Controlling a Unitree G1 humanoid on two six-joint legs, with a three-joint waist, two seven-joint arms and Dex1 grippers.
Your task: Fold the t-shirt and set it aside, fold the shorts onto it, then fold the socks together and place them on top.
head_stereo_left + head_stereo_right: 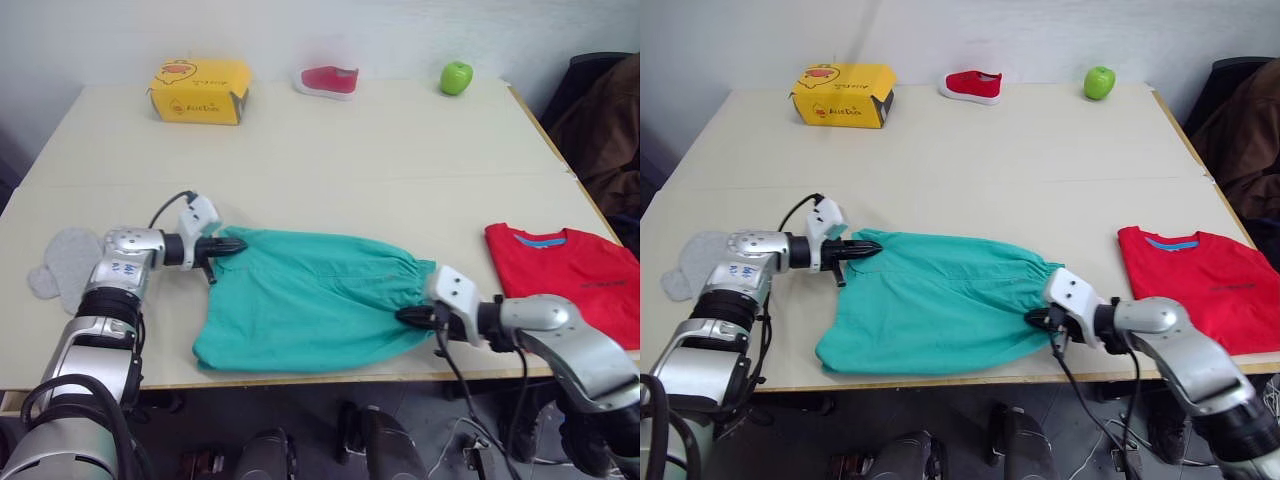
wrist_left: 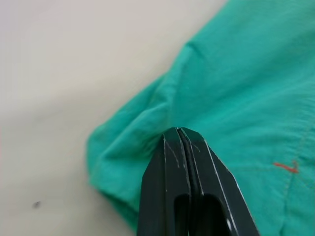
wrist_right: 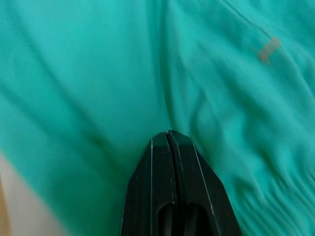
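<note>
You have each end effector, left [image 1: 232,246] and right [image 1: 412,317], clenched on the shorts [image 1: 305,300]; thin pinches may slip; uneven lifting skews the fold.

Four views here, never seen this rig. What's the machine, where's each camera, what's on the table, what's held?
It is a humanoid robot with two arms, each ending in a two-fingered pincer. Two pictures come from its head, looking down over the table. The other two come from wrist cameras looking along each pincer. The left pincer and right pincer are each shut on an edge of the shorts, at opposite sides. The t-shirt lies folded to the right, the socks to the left. Along the far edge: a yellow box, a red shoe, a green apple.
</note>
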